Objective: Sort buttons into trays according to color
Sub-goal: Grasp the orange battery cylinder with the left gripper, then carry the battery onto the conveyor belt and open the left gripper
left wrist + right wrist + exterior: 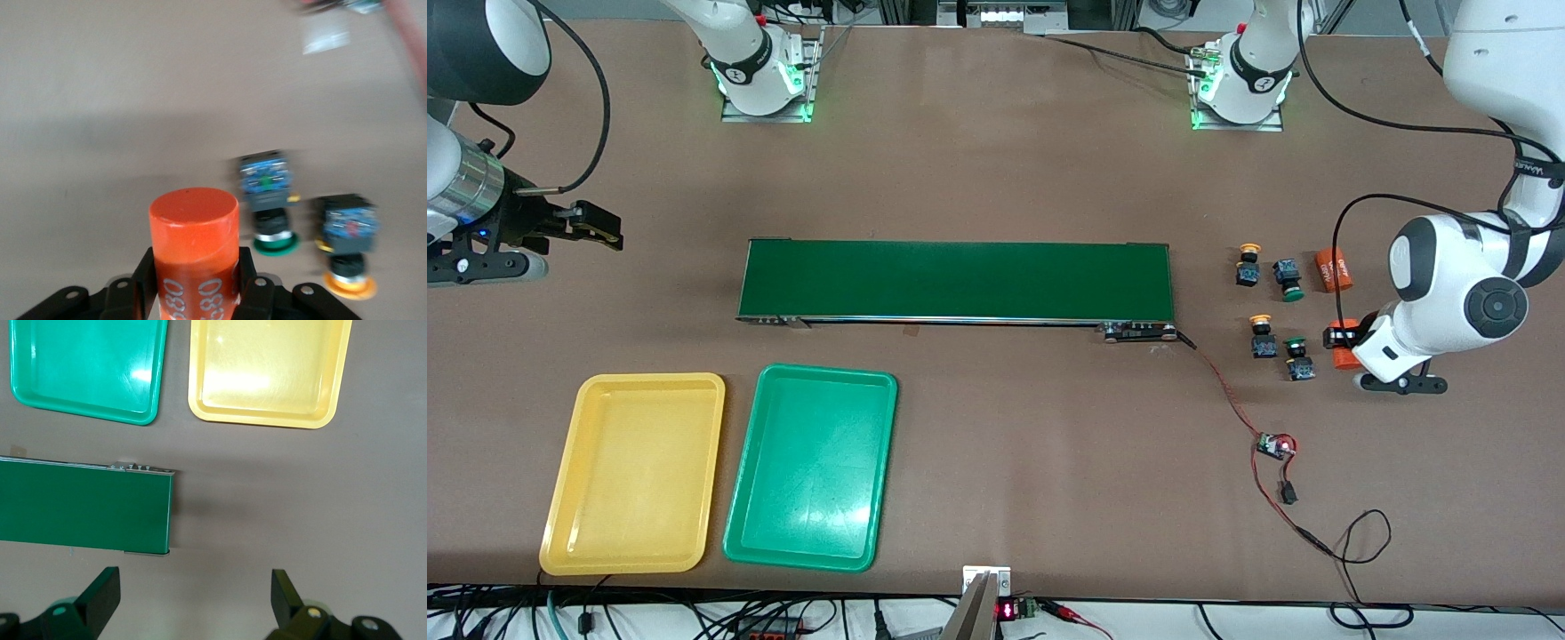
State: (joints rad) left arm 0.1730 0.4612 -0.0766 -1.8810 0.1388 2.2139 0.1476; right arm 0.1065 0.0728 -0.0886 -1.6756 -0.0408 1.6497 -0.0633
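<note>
Brown table (996, 160), buttons (267, 200) beside left jaws' orange cylinder (195, 247)

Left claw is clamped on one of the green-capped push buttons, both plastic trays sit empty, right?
Not quite. The left claw is clamped on an orange cylinder with white print, as the left wrist view shows. The yellow plastic tray and green plastic tray do sit empty.

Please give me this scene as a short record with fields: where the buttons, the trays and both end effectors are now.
buttons: four, on the table by the left arm's end of the conveyor belt
yellow tray: holds nothing
green tray: holds nothing, beside the yellow tray
left end effector: shut on an orange cylinder
right end effector: open, over bare table
</note>
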